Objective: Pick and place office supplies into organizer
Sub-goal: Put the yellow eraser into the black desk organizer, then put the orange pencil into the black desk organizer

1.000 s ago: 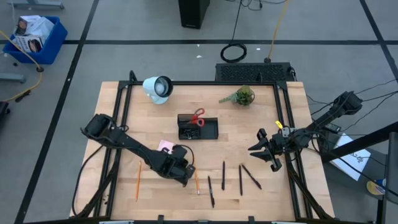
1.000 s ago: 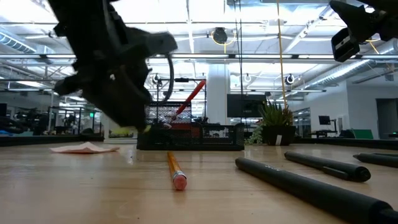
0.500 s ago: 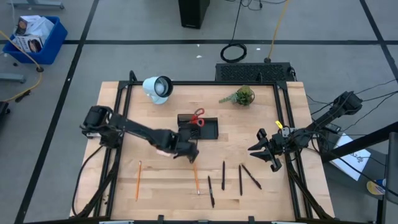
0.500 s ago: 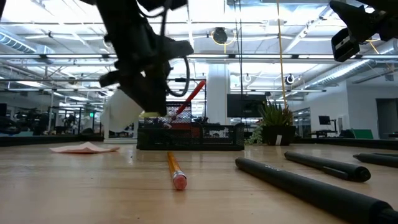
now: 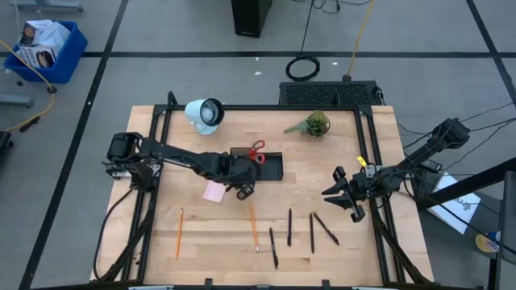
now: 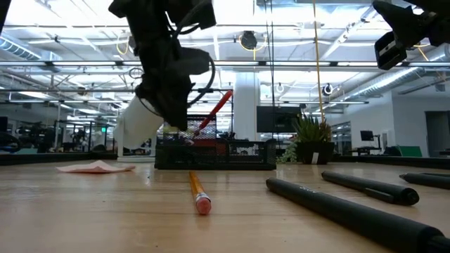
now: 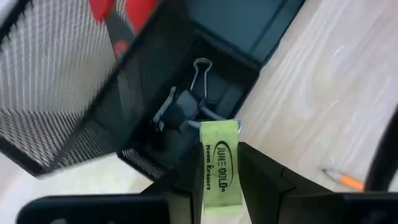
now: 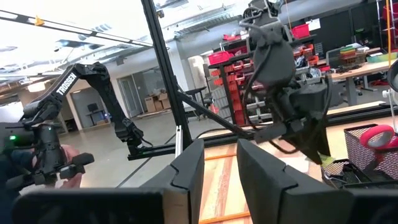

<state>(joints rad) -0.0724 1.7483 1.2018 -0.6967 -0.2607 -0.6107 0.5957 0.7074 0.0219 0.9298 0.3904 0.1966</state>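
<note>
Left wrist view: we see the yellow eraser point(image 7: 219, 169) pinched between our left gripper point(image 5: 244, 187) fingers, just over the organizer point(image 5: 270, 168) near-left compartment holding black clips point(image 7: 186, 102).
Our right gripper point(image 5: 345, 196) waits, fingers apart and empty, at the desk point(image 5: 201, 234) right edge.

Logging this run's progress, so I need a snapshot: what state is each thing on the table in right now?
Left pincer: shut on the eraser, at the organizer's edge.
Eraser: yellow, held above the clips.
Organizer: holds scissors and clips.
Scissors: standing in the tall section.
Clips: lying in a compartment.
Sticky pad: flat on the table.
Pencils: loose on the table.
Pens: loose on the table.
Right pincer: open, empty, waiting at the table's right.
</note>
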